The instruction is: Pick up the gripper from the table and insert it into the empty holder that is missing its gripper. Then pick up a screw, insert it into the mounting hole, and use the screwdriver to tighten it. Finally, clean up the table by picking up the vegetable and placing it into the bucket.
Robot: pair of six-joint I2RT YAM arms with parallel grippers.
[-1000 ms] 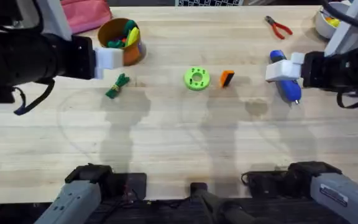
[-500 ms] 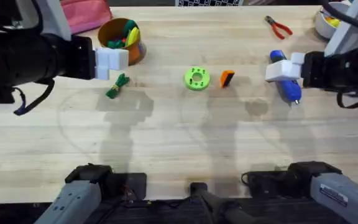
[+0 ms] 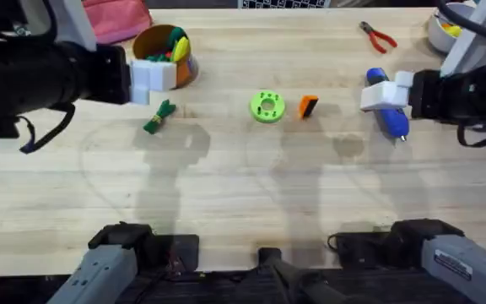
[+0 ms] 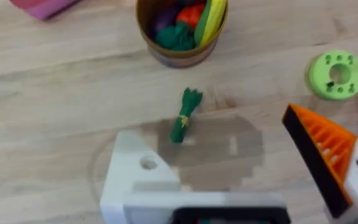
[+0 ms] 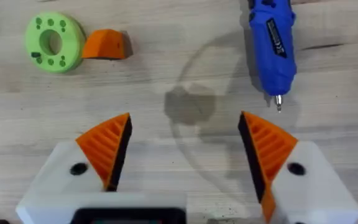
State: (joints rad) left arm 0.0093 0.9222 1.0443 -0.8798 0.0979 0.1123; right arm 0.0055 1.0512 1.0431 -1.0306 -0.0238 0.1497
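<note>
The orange gripper (image 3: 308,106) (image 5: 104,45) lies on the table beside a green disc (image 3: 267,106). My left gripper (image 3: 152,74) (image 4: 219,149) hovers open near the bucket (image 3: 165,55) (image 4: 180,31). One of its fingers is the bare white holder (image 4: 135,174) with a hole in it, the other carries an orange pad. The vegetable (image 3: 159,116) (image 4: 185,115) lies on the table below it. My right gripper (image 3: 384,95) (image 5: 185,134) is open and empty, above the blue screwdriver (image 3: 388,111) (image 5: 271,43). A small dark piece sits on the disc (image 5: 55,42); whether it is a screw I cannot tell.
Red-handled pliers (image 3: 378,35) lie at the far right, with a white bowl (image 3: 440,29) at the table's corner. A pink pouch (image 3: 112,17) sits behind the bucket. Bare wood spreads across the near half of the table (image 3: 243,194).
My left gripper has drifted slightly toward the bucket. The right arm and the objects on the table have not moved.
</note>
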